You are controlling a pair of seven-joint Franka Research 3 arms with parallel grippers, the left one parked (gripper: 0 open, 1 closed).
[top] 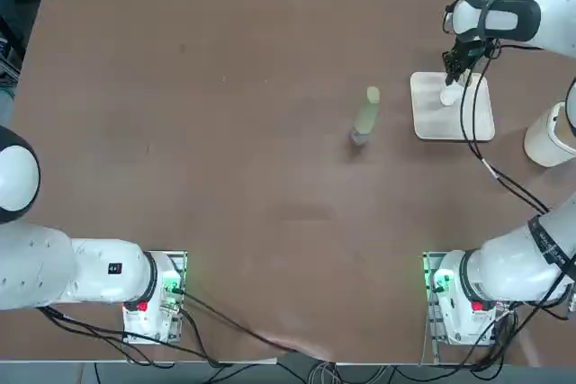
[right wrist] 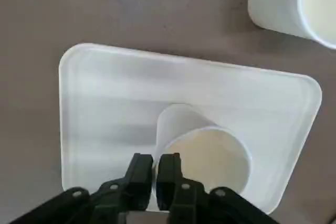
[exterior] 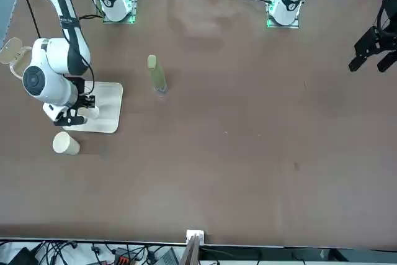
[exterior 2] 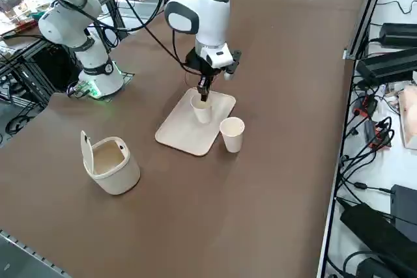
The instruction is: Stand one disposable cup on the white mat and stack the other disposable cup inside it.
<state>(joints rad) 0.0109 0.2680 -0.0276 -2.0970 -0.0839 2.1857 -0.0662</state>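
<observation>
Top view: brown surface (top: 225, 159) fills the picture, right arm reaching from its base at 5 o'clock up to the far right, at about 2 o'clock. White mat (top: 453, 123) lies flat on the surface there, at about 2 o'clock from centre. Whitish round container (top: 549, 137) with a flip lid stands just past the mat's 3 o'clock side, apart from it, lid raised in the right side view (exterior 2: 111, 164). Greenish bottle-like thing (top: 365, 116) stands on the surface at 9 o'clock from the mat, near but not touching.

Right side view: one disposable cup (exterior 2: 201, 109) stands upright on the white mat (exterior 2: 182, 131), mouth up. Right pincer (exterior 2: 204, 86) hangs just over this cup's rim, pointing down. Second disposable cup (exterior 2: 232, 134) stands upright on the bare surface just beside the mat's edge, off the mat, empty.

Right wrist view: the two fingers (right wrist: 139, 174) are slightly apart, pincer (right wrist: 156, 167) opening and letting go of the thin wall at the rim of the cup on the mat (right wrist: 202, 148). Cup sits near the middle of the mat (right wrist: 105, 93). Second cup (right wrist: 294, 3) shows beyond the mat's corner, on the surface, well clear of the pincer

Front view: second cup (exterior: 65, 144) at 7 o'clock from the mat (exterior: 105, 113), on bare surface
</observation>
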